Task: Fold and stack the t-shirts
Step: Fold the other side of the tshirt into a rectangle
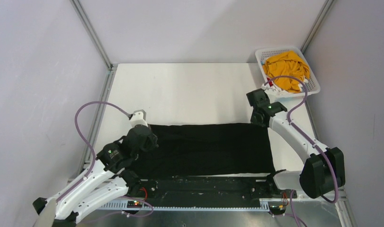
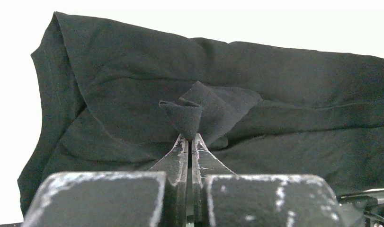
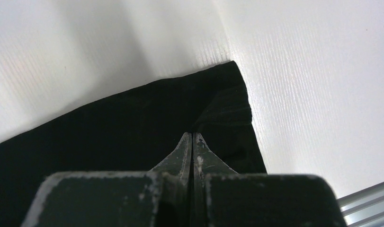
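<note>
Black t-shirt (image 1: 209, 149): one, laid flat as a wide band along the near edge of the surface (image 1: 190, 90), its left end rumpled.
Left hand (image 2: 190, 137): fingers pressed together, pinching a small peak of black cloth near the shirt's left end.
Right hand (image 3: 193, 135): fingers closed on a ridge of cloth at the shirt's far right corner.
Mustard-yellow t-shirt (image 1: 287, 68): one, crumpled inside the white basket (image 1: 277, 48) at the far right corner.

Basket (image 1: 281, 48), seemingly holding bunched t-shirt (image 1: 287, 70), sits behind-right of spread t-shirt (image 1: 209, 149).
</note>
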Available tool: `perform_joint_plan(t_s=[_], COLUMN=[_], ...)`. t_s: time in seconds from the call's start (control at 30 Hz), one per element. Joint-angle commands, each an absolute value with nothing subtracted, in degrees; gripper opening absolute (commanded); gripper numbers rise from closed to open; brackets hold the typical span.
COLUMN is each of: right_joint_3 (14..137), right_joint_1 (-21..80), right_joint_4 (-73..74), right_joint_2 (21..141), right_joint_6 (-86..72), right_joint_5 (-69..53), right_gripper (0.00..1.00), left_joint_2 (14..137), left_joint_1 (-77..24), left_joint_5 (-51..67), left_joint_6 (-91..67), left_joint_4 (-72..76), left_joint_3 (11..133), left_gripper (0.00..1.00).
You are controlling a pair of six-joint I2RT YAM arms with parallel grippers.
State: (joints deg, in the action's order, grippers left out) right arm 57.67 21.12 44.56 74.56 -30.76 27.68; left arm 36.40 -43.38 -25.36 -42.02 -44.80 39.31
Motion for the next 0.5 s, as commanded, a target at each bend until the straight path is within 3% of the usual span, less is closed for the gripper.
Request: perform_joint_plan(t_s=[0.0,0.47], right_joint_3=[57.41,52.30], right_joint_1=[20.38,19.98], right_joint_4=[44.42,45.34], right_joint_2=[72.40,68.89], right_joint_6=[-29.15,-30.17], right_joint_5=[27.12,25.67], right_gripper=[0.00,0.00], left_joint_2=[35.76,34.39], left_joint_1=[-45.01,-48.16], left_joint_5=[-26.65,-22.51], left_joint_6=[-45.83,-48.00], left_joint_4=[-49.51,-56.97], left_joint_3=[41.72,41.43], left_gripper=[0.00,0.00])
